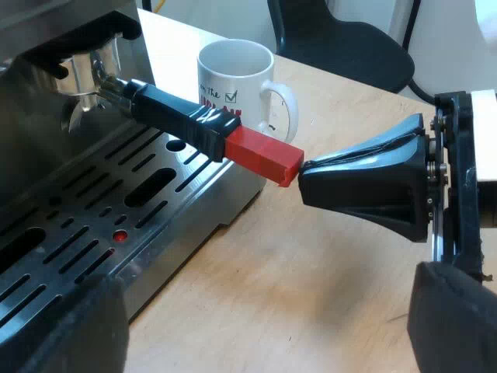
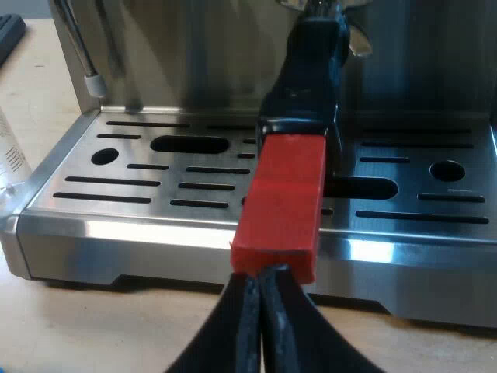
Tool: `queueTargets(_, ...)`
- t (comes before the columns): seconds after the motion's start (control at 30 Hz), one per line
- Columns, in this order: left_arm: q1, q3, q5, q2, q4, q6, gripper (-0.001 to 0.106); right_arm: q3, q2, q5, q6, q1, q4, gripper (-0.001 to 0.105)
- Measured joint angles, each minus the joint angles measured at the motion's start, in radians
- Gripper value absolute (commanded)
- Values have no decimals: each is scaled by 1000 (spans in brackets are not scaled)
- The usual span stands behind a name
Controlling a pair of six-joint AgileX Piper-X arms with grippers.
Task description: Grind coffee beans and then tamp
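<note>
Likely stiff and weighty, the holder (image 1: pixel 182 116) suits a grip at its red end (image 2: pixel 281 202), touched by the closed-fingered right gripper (image 2: pixel 260 291); left gripper (image 1: pixel 260 318) gapes wide.

One each: machine (image 1: pixel 194 194), holder (image 1: pixel 186 116), mug (image 1: pixel 233 78) — maybe glass (image 2: pixel 9 155)

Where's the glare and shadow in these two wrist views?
Left wrist view: highlights glint on the dark handle near the mug; a soft shadow lies on the table under the right gripper. Right wrist view: a bright band of glare runs along the front edge of the drip tray; the red end is evenly lit.
</note>
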State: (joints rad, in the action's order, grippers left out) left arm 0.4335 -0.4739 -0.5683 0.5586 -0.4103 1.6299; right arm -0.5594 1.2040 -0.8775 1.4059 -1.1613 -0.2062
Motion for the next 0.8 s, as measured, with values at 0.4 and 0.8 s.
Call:
queueTargets(0.4, 0, 0, 0, 0, 0, 0, 79, 0, 0, 12, 0, 0, 0, 0)
queueTargets(0.8, 0, 0, 0, 0, 0, 0, 79, 0, 0, -86, 0, -78, 21, 0)
